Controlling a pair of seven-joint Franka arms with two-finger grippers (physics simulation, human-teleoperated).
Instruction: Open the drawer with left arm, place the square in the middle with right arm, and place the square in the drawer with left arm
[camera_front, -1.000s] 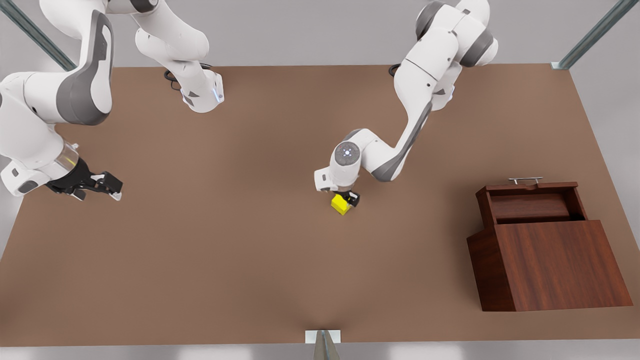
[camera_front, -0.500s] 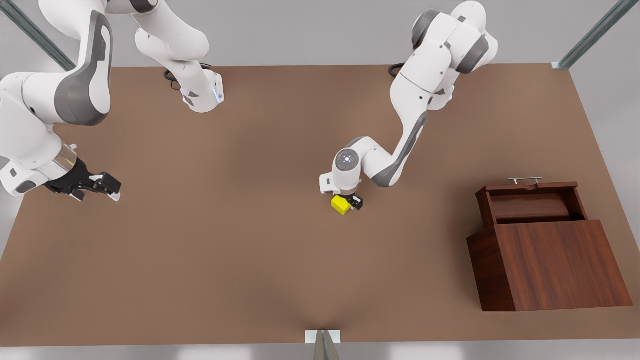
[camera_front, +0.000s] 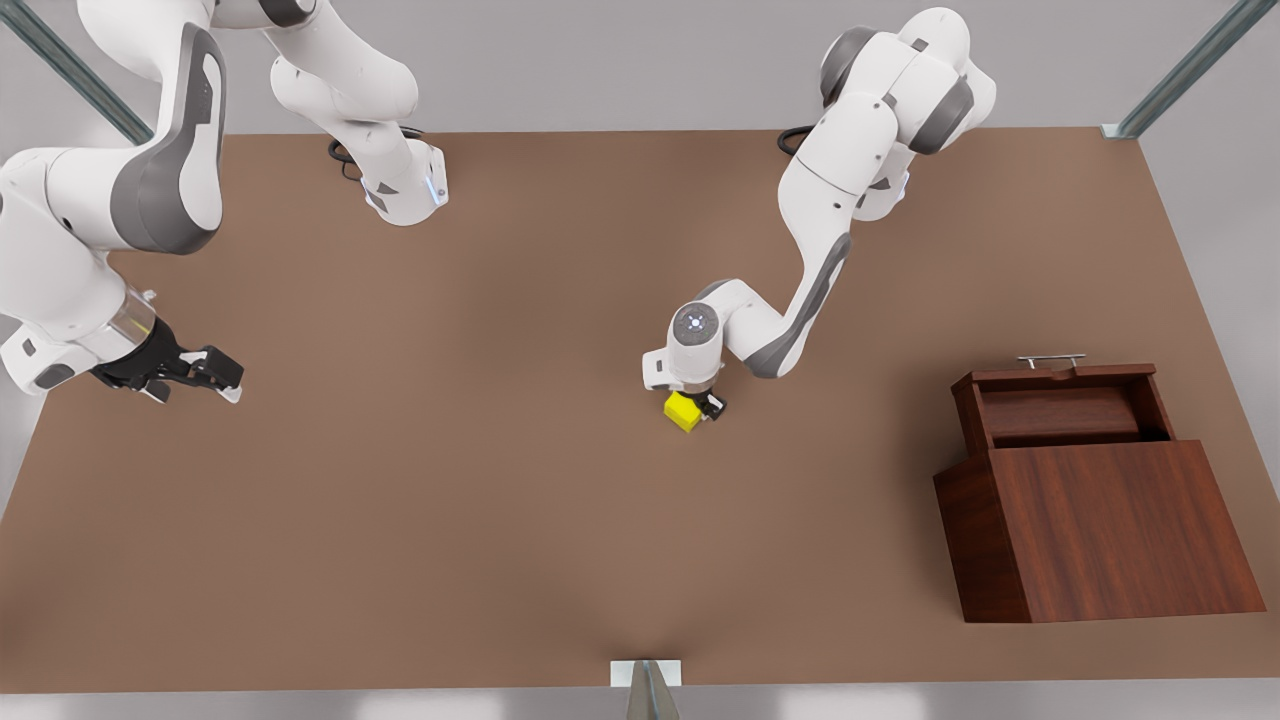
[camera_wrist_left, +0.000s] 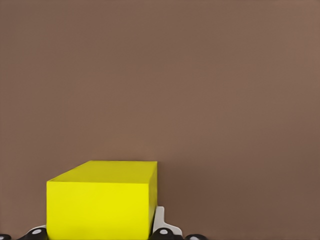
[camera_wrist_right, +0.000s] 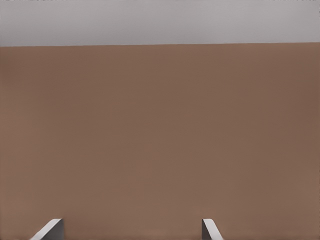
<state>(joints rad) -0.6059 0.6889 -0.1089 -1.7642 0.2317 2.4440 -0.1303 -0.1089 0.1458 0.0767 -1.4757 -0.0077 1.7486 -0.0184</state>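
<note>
The square (camera_front: 682, 411) (camera_wrist_left: 100, 200), a small yellow cube, rests on the brown tabletop's middle (camera_front: 560, 420). My left gripper (camera_front: 694, 405) points down over it, fingers (camera_wrist_left: 161, 226) pressed against its two sides, shut on it. The drawer (camera_front: 1060, 415) stands pulled out of the dark wood cabinet (camera_front: 1100, 530) at the front view's right, its silver handle (camera_front: 1050, 358) toward the far side. My right gripper (camera_front: 222, 381) (camera_wrist_right: 130, 232) waits open above the table at the front view's left, nothing between its fingers.
The two arm bases (camera_front: 405, 190) (camera_front: 880, 190) stand at the table's far edge. Metal frame posts (camera_front: 1180, 75) rise at the far corners, and a bracket (camera_front: 645, 675) sits at the near edge. Bare tabletop lies between cube and cabinet.
The left arm's wrist has shifted slightly toward the front view's right and settled lower over the cube. The cube, the drawer and the right arm have barely moved.
</note>
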